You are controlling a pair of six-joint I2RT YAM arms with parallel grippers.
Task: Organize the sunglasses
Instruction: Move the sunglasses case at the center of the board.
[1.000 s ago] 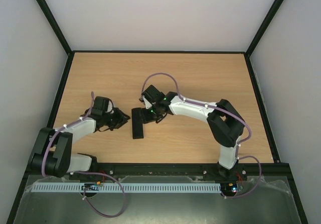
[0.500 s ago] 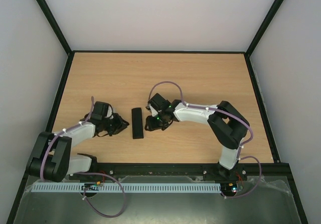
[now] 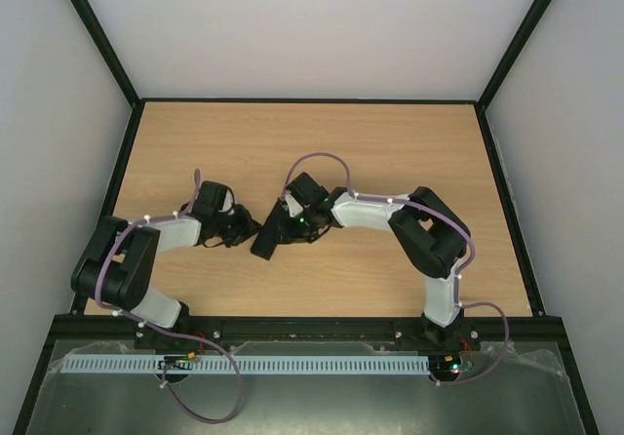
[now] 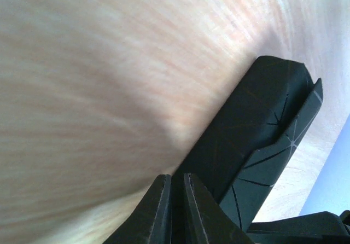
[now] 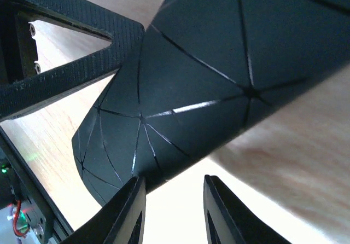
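The sunglasses are hidden; no amber frame shows in any view. The closed black case lies tilted on the wooden table between my two grippers. My left gripper is at the case's left side; in the left wrist view it is shut, with only a thin slit between the fingers, and its tips are against the case. My right gripper is at the case's right side; in the right wrist view it is open and empty, and the faceted case lies just beyond its left finger.
The wooden table is bounded by a black frame and pale walls on three sides. A black open-frame part, probably the other arm's gripper, sits close behind the case in the right wrist view.
My left gripper has moved right up to the case. My right gripper has moved left up to it. The case has turned from straight to tilted, its far end to the right.
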